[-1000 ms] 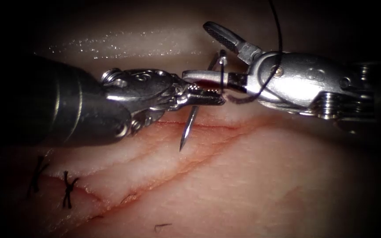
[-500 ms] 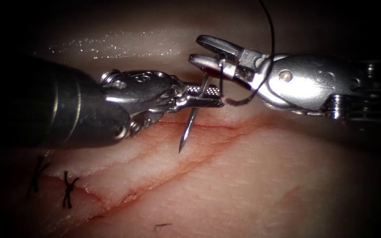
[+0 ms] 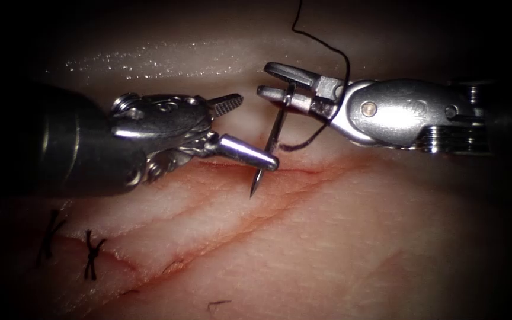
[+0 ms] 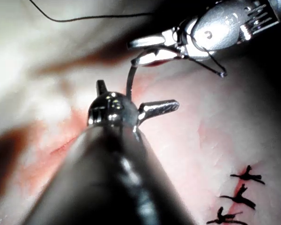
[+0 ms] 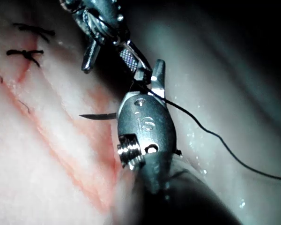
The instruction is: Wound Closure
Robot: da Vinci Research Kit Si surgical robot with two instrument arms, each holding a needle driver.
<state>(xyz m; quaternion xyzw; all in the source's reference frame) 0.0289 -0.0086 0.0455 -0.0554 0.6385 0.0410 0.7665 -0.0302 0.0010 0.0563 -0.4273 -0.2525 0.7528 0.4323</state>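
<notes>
Right tool [image 3: 280, 89] grips curved steel needle [image 3: 272, 139] near tail; left tool [image 3: 247, 127] agape, empty

Over the cut [image 3: 280, 172] the room is tight. The left tool [image 3: 250, 130] has its fingers spread wide, one raised, one lying low just above the tissue [image 3: 327, 237]. The needle [image 3: 271, 142] hangs between the two tools, clear of the tissue, gripped near its thread end by the right tool [image 3: 277, 83], its point dipping just past that low finger. The thread [image 3: 321, 44] loops around the right tool's wrist and climbs away. Right of the cut the tissue lies open; far left stand tied stitches [image 3: 90, 255].
</notes>
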